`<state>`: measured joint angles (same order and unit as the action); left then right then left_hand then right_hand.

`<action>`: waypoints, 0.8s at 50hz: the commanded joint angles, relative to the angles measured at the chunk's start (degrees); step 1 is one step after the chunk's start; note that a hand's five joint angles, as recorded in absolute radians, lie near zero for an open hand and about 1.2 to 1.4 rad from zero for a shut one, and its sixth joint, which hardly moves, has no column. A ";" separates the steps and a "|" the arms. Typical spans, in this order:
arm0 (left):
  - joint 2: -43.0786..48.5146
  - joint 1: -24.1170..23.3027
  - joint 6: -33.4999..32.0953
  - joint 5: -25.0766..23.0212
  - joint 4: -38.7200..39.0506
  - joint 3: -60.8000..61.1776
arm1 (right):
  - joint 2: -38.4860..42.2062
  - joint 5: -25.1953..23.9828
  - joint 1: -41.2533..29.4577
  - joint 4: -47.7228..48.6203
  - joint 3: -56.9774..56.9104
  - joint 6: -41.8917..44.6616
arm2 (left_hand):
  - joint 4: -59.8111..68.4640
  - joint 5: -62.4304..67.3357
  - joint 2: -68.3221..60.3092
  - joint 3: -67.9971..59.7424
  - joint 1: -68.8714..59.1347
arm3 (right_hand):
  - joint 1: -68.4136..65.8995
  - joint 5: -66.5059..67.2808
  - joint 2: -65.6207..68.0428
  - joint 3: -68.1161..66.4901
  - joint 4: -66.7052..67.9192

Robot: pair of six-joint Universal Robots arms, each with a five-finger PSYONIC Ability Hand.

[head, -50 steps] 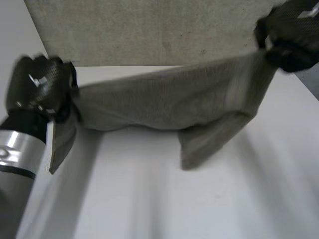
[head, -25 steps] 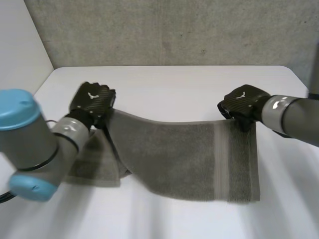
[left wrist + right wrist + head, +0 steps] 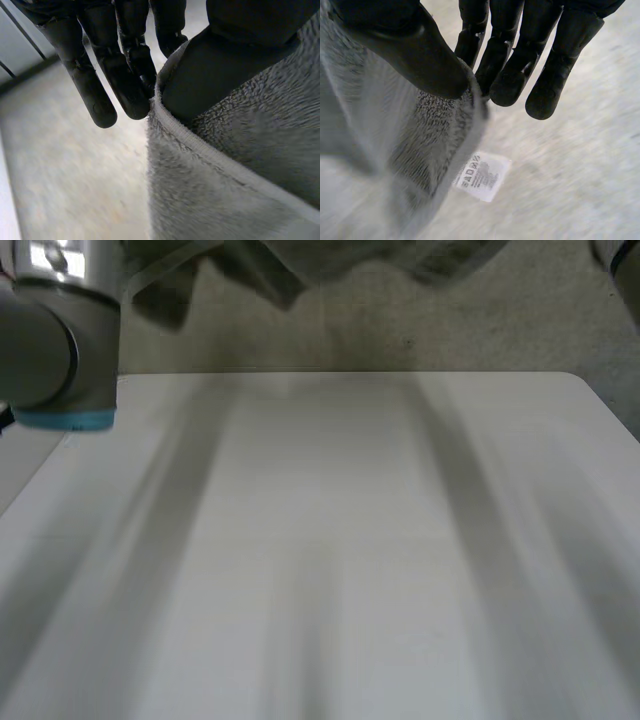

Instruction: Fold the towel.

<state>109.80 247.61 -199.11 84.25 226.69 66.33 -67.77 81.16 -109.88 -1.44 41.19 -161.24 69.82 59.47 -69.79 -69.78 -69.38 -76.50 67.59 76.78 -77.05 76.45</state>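
– At twelve o'clock, above the table (image 3: 320, 540): what hangs there?
– The towel (image 3: 300, 260), held clear of it, with the left arm (image 3: 55, 340) at ten o'clock.
– And the hands?
– The left hand (image 3: 127, 60) pinches the towel's hemmed edge between thumb and fingers. The right hand (image 3: 510, 65) does likewise, near the label (image 3: 482, 176).

towel (image 3: 240, 165): grey terry cloth, fluffy pile, stitched hem under left hand (image 3: 132, 65) thumb. left hand, right hand (image 3: 515, 50): matt black, smooth, plastic-like. label (image 3: 482, 176) near right hand fingertips: white woven cloth, printed. table (image 3: 330, 540): white, smooth, matt.
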 commanded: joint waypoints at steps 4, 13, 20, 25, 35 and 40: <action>1.02 2.79 -0.22 -0.57 -7.40 20.12 | 0.62 -3.73 0.46 -9.73 14.41 8.38 | 10.18 10.53 -10.21 -10.22 -10.62 | -3.50 2.41 3.22 -2.95 3.55; 6.30 2.97 -0.67 -2.95 -7.05 29.12 | 3.17 -3.90 0.46 -5.08 32.34 15.08 | 10.18 10.53 -10.21 -10.22 -10.62 | -3.50 2.41 3.22 -2.95 3.55; 11.74 3.06 -1.98 -4.53 -7.32 33.16 | 4.66 -3.90 0.55 2.05 43.09 16.40 | 10.18 10.53 -10.21 -10.22 -10.62 | -3.50 2.41 3.22 -2.95 3.55; 11.92 3.06 -5.05 -4.53 -7.32 33.95 | 3.35 -3.90 0.63 3.11 47.05 17.02 | 10.18 10.53 -10.21 -10.22 -10.62 | -3.50 2.41 3.22 -2.95 3.55; 11.57 3.15 -7.87 -4.09 -6.96 34.04 | -4.99 -3.90 1.16 3.46 51.79 14.65 | -29.83 -29.48 29.80 29.79 29.39 | -3.50 2.41 3.22 -2.95 3.55; 12.01 3.15 -7.87 -4.00 -6.88 33.95 | -8.24 -3.99 4.93 3.63 54.16 12.80 | -41.94 -41.59 41.92 41.90 41.50 | -3.50 2.41 3.22 -2.95 3.55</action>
<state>121.50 250.75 -207.08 80.13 219.69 100.38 -72.76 77.27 -108.23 2.06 93.21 -146.65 29.48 19.47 -29.47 -29.54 -29.65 -76.51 67.59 76.79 -77.05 76.45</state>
